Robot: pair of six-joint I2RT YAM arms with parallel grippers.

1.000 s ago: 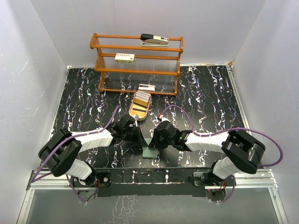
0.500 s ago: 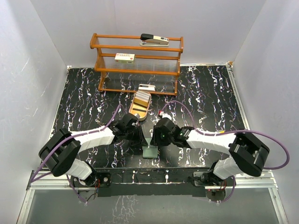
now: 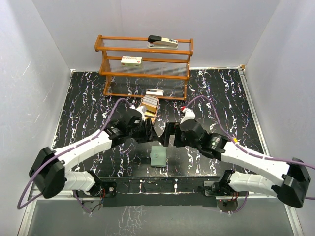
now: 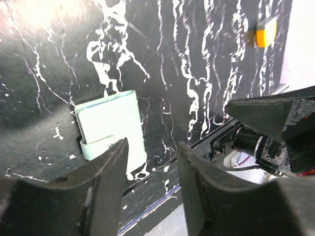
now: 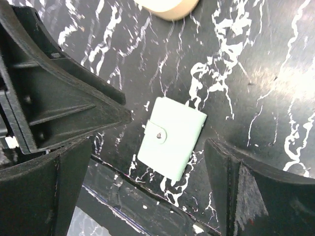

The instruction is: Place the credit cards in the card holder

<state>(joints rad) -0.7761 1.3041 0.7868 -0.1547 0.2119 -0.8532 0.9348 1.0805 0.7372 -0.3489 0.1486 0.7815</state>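
Moved: both arms have risen off the card holder [image 5: 172, 135] and swung toward the far side; both sets of fingers have let go and spread.
Card holder: lies flat at the near edge of the marble table [image 3: 221, 98], folded shut, snap tab up, touched by nothing.
Left gripper [image 4: 151, 147]: partly spread, nothing between its fingers; holder below it, slightly left, apart.
Right gripper [image 5: 147, 152]: jaws wide, empty; holder below, between the fingers but well clear.
Why: likely released so the holder rests alone while the arms go for more cards.
Credit cards [image 3: 150, 103]: stand stacked in the tan oval tray [image 3: 153, 114], just beyond the grippers.
Far: wooden shelf [image 3: 145, 73] with a stapler [image 3: 162, 41] and a white box [image 3: 131, 60].
Judgement: the holder would need reopening for further cards.
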